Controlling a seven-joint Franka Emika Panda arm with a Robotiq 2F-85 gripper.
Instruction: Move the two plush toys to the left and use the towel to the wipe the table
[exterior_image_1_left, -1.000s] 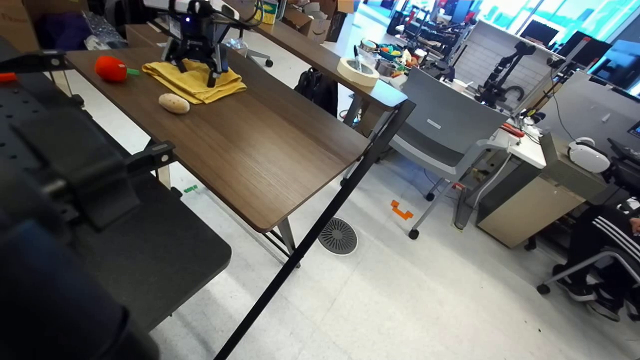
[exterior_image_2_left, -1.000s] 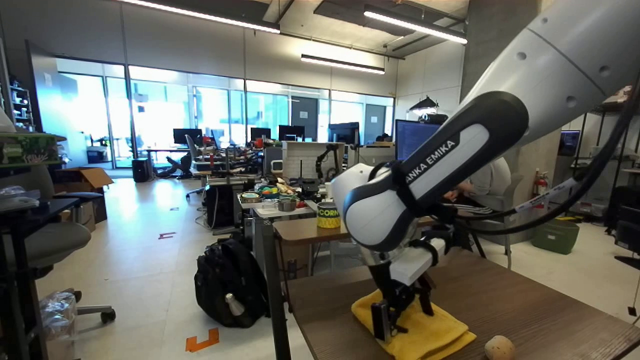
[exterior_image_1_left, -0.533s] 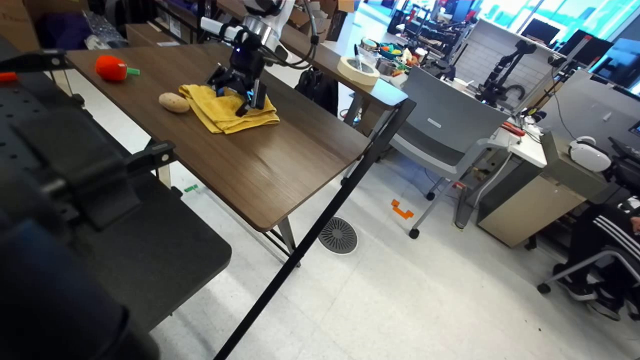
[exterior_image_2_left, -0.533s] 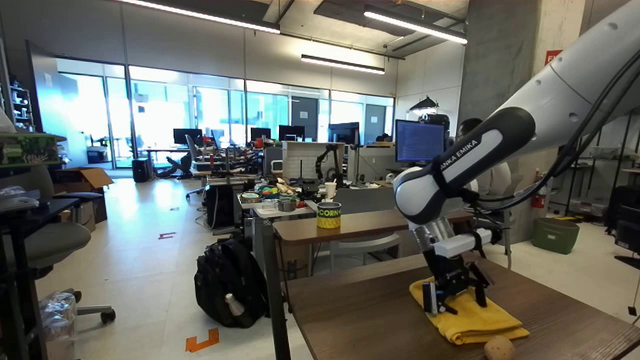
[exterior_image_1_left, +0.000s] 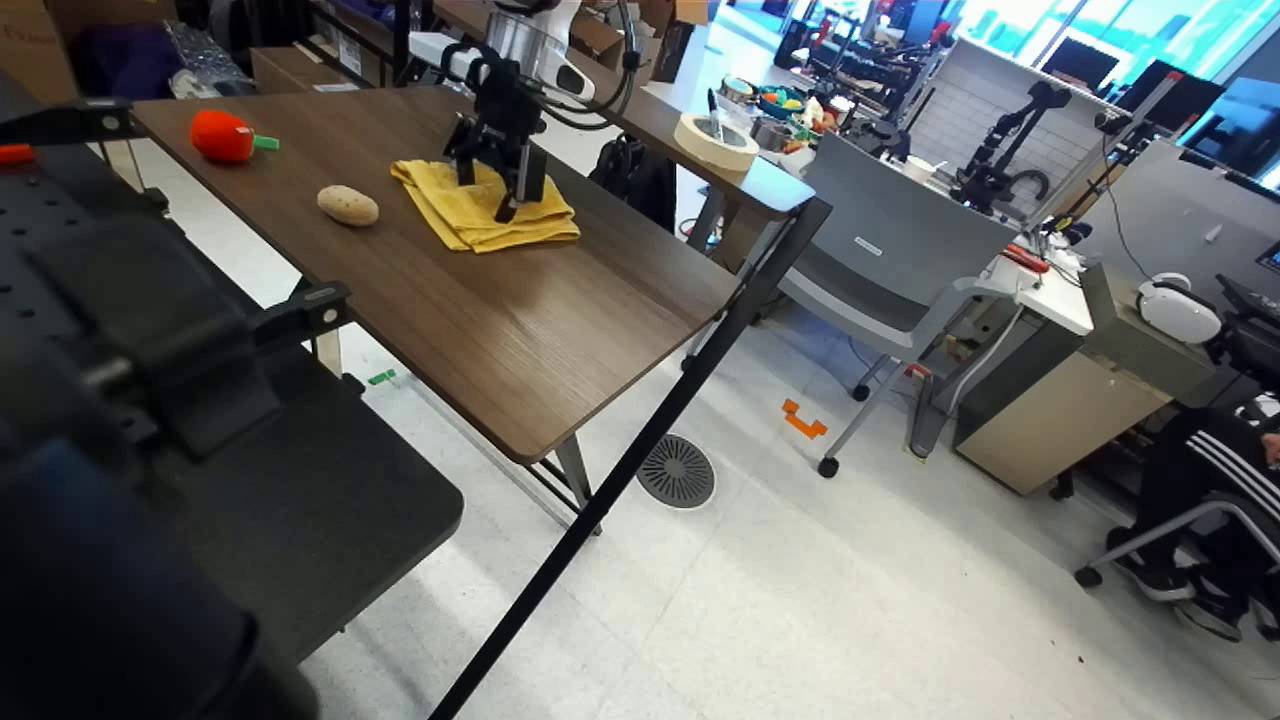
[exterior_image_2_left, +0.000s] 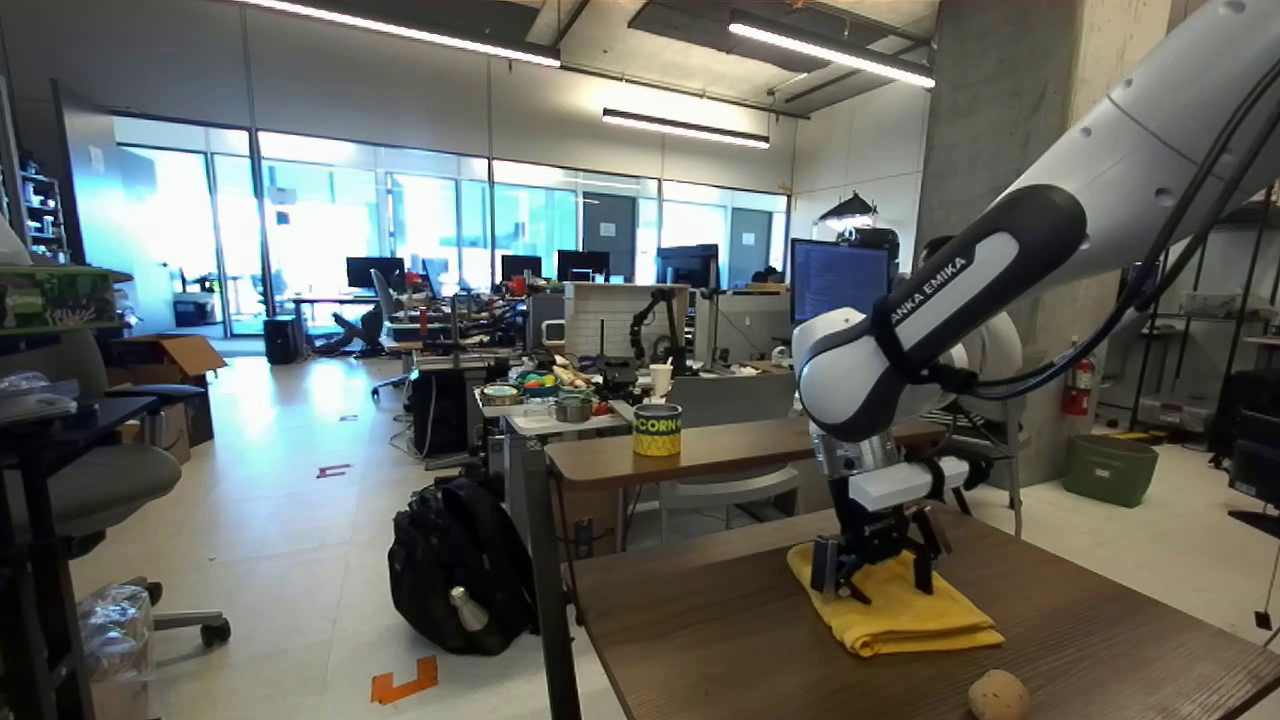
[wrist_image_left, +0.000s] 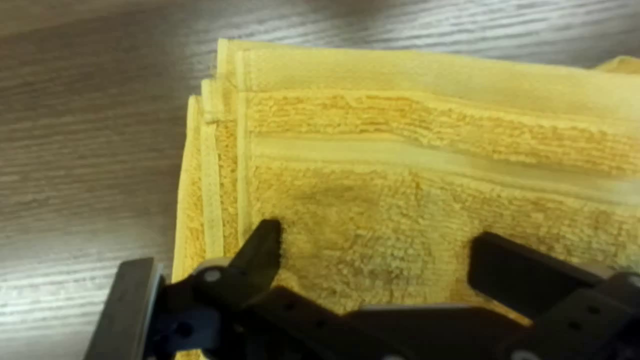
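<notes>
The folded yellow towel lies flat on the brown table in both exterior views and fills most of the wrist view. My gripper points down onto the towel, with its fingertips at the cloth; it also shows in an exterior view. In the wrist view my gripper has its fingers wide apart, with flat cloth between them and nothing pinched. A red plush toy with a green stem lies near the table's edge. A tan potato-like plush toy lies between it and the towel, apart from both; it also shows in an exterior view.
The brown table has a narrower raised shelf along one side. A tape roll and a yellow can stand on the shelf. A black post rises at the table's corner. A black backpack is on the floor.
The gripper and towel have slid together along the table, away from the red toy and past the tan toy, then slightly toward the raised shelf. Both toys have stayed put.
</notes>
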